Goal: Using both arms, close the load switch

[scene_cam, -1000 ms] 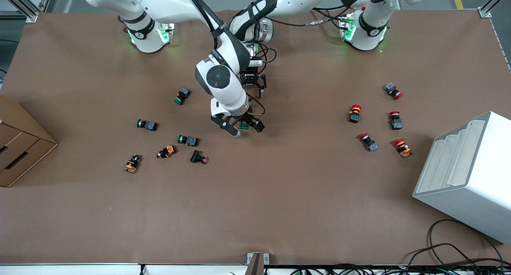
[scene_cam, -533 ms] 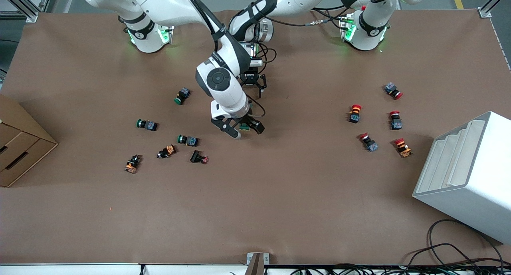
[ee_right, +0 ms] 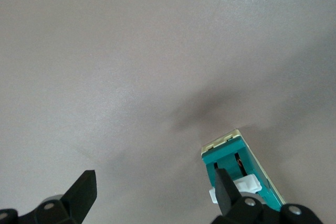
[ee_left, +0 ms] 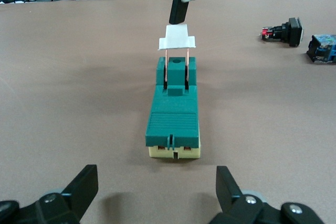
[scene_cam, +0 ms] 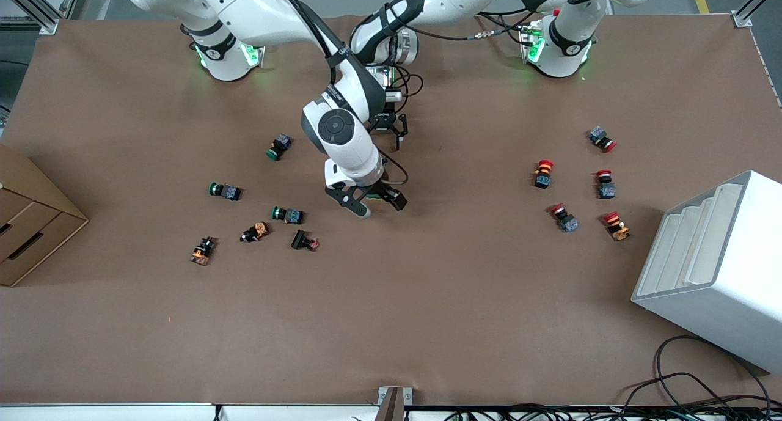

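Observation:
The load switch (ee_left: pixel 173 116) is a dark green block on a cream base, lying on the brown table. Its white lever (ee_left: pixel 177 42) stands raised on two copper blades. My left gripper (ee_left: pixel 156 192) is open and low over the table, just short of the switch's cream end. In the front view it (scene_cam: pixel 391 132) sits close to the right arm's wrist. My right gripper (scene_cam: pixel 379 204) is open over the switch (scene_cam: pixel 371 195), which it mostly hides there. One right finger (ee_right: pixel 227 192) rests against the white lever (ee_right: pixel 242 187).
Green-capped push buttons (scene_cam: pixel 279 146) and orange and black parts (scene_cam: pixel 255 231) lie toward the right arm's end. Red-capped buttons (scene_cam: pixel 542 173) lie toward the left arm's end, near a white rack (scene_cam: pixel 715 268). A cardboard box (scene_cam: pixel 30 219) sits at the right arm's end.
My right gripper has crept a little way along the switch, covering more of it in the front view. The left arm has not moved.

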You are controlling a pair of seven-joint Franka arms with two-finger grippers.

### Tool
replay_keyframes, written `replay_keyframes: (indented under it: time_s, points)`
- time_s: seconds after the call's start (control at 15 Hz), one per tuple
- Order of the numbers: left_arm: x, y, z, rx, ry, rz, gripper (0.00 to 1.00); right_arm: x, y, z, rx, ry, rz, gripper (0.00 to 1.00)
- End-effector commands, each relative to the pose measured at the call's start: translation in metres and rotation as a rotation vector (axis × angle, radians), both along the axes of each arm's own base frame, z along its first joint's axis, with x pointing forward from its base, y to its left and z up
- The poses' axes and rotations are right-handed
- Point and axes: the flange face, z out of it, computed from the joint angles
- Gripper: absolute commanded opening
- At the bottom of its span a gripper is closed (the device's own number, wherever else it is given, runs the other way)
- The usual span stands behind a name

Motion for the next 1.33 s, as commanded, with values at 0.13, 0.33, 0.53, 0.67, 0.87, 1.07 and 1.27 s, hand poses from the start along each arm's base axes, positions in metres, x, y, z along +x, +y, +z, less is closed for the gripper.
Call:
replay_keyframes:
  time_s: [0.13,0.33,0.53,0.67,0.87,1.07,1.27]
  points:
    - [-0.001,-0.002,0.0,-0.016,-0.028,-0.003,1.0,0.002,0.001,-0.01,-0.015,-0.016,0.029,1.0]
    - [-0.001,-0.002,0.0,-0.016,-0.028,-0.003,1.0,0.005,0.0,-0.018,-0.015,-0.038,0.033,1.0]
    - [-0.001,-0.002,0.0,-0.016,-0.028,-0.003,1.0,0.01,-0.003,-0.025,-0.015,-0.061,0.035,1.0]
    - [-0.001,-0.002,0.0,-0.016,-0.028,-0.003,1.0,0.01,-0.004,-0.026,-0.018,-0.064,0.039,1.0]
    - [-0.001,-0.002,0.0,-0.016,-0.028,-0.003,1.0,0.012,-0.006,-0.03,-0.024,-0.073,0.044,1.0]
    - [-0.001,-0.002,0.0,-0.016,-0.028,-0.003,1.0,0.023,-0.012,-0.021,-0.022,-0.089,0.069,1.0]
    - [-0.001,-0.002,0.0,-0.016,-0.028,-0.003,1.0,0.031,-0.02,-0.012,-0.045,-0.046,0.077,1.0]
